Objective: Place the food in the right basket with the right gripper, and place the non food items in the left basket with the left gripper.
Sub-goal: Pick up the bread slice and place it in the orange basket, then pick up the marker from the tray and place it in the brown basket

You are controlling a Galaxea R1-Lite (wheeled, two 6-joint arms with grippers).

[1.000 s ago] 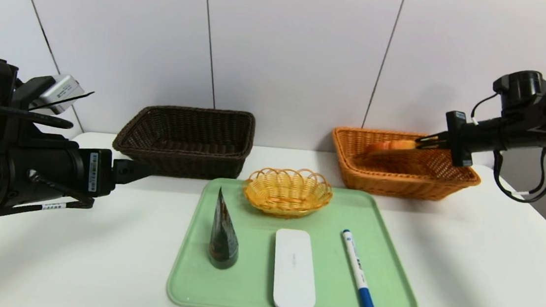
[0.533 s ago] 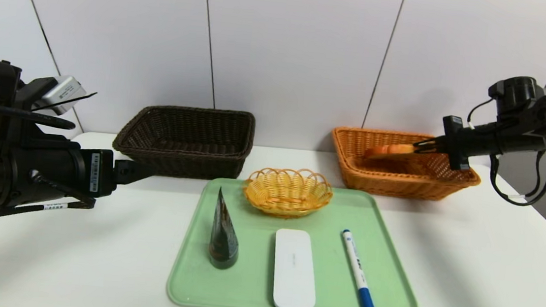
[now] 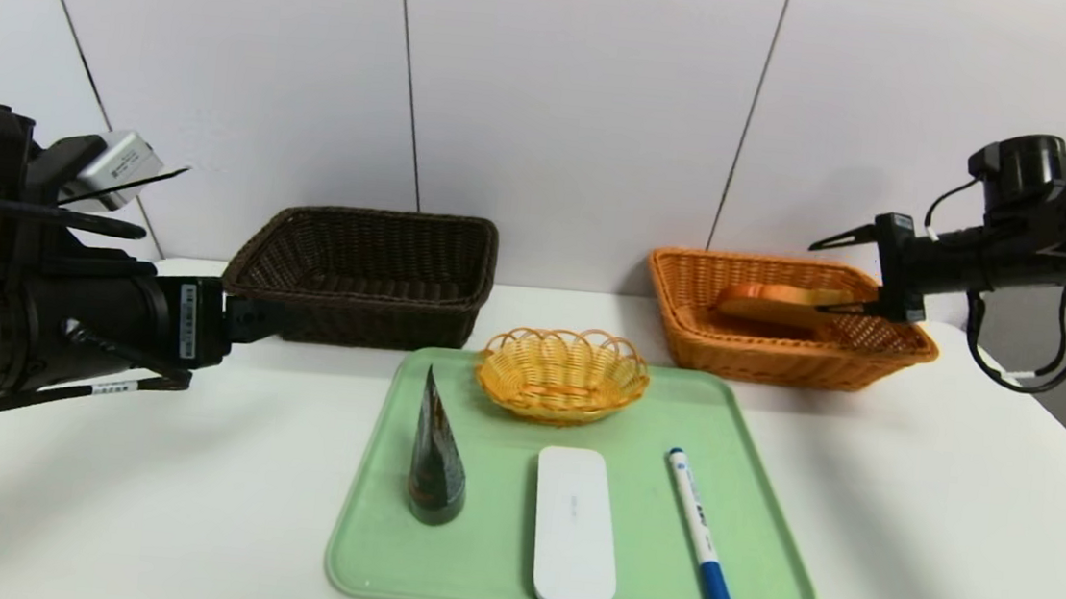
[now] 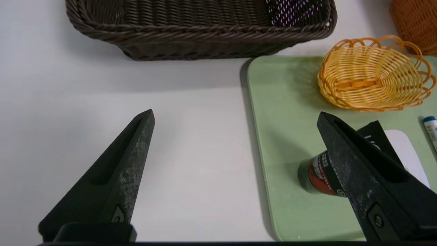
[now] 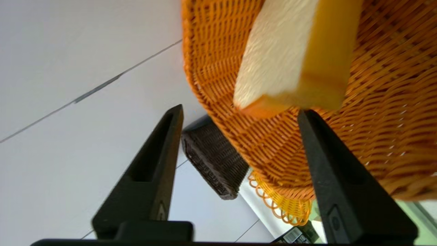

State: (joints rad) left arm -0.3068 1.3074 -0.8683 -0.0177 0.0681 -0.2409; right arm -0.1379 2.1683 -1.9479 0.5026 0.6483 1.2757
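I'm holding the right gripper [image 3: 846,273] over the orange wicker basket [image 3: 684,337] at the tabletop's far right, fingers spread, gripping nothing. The bread slice [image 3: 779,305] is lying inside that basket, apart from both fingers; in the right wrist view the slice [image 5: 293,58] is sitting just beyond the fingertips. I'm judging the food step done.

The left gripper [image 4: 235,118] is hovering spread wide and empty over the tabletop's left side, just beside the green tray's [image 3: 767,542] left edge, short of the dark brown wicker basket [image 3: 366,275] at the far left.

Non-food is waiting on the tray: cone packet [image 3: 434,460] by the left edge, white case [image 3: 574,525] in the middle, blue-capped marker [image 3: 701,531] toward the right edge. The small yellow basket [image 3: 562,372] is sitting at the far edge, empty.

Risks:
- lower right finger is sitting close to the orange rim; a careless pull-back could be snagging the weave and dragging the basket
- cone is standing upright, so a skewed approach could be tipping it
- marker is round, so it could be rolling off under a pinch
- case is flat, so fingertips could be skidding over it
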